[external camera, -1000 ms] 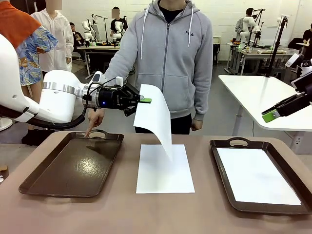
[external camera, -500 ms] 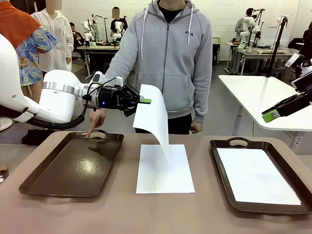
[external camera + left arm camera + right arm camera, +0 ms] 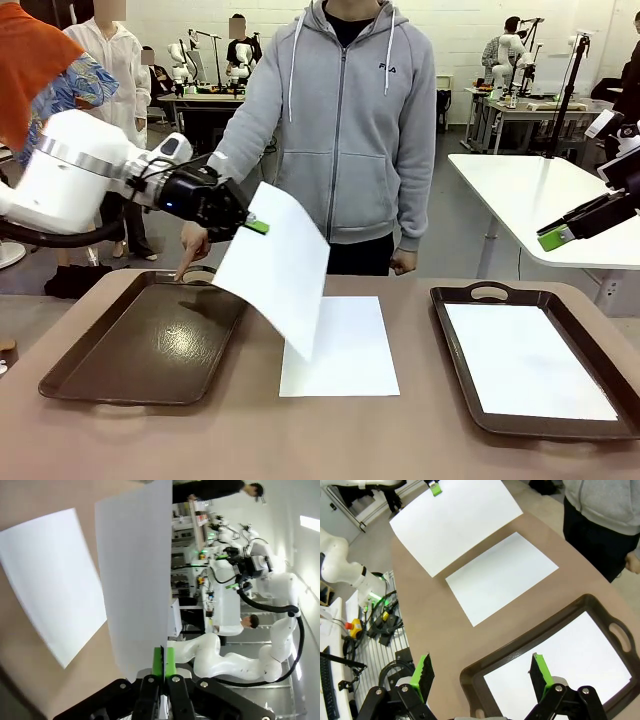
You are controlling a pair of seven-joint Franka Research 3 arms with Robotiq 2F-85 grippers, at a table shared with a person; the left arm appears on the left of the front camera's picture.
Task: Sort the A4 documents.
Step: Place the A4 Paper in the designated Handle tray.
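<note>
The left gripper (image 3: 255,225) has its fingers pressed together, pinching the held sheet (image 3: 275,265) by its upper left edge between the green pads. That sheet hangs tilted in the air. Its low corner is over the left edge of the middle sheet (image 3: 345,355), and its left part is over the right rim of the left tray (image 3: 150,345).

The right gripper (image 3: 553,238) hovers high at the far right with its fingers spread wide, touching nothing. Its wrist view looks down on the right tray (image 3: 450,340).

The middle sheet lies flat on the table (image 3: 250,440), apart from both trays, with a bare strip on each side and more bare table at the near edge. A person's hand (image 3: 195,245) points a finger down at the left tray's far rim, by the handle.

There are three sheets: one held, one in the middle, and the tray sheet (image 3: 525,360) lying flat inside the right tray. There are two trays.
</note>
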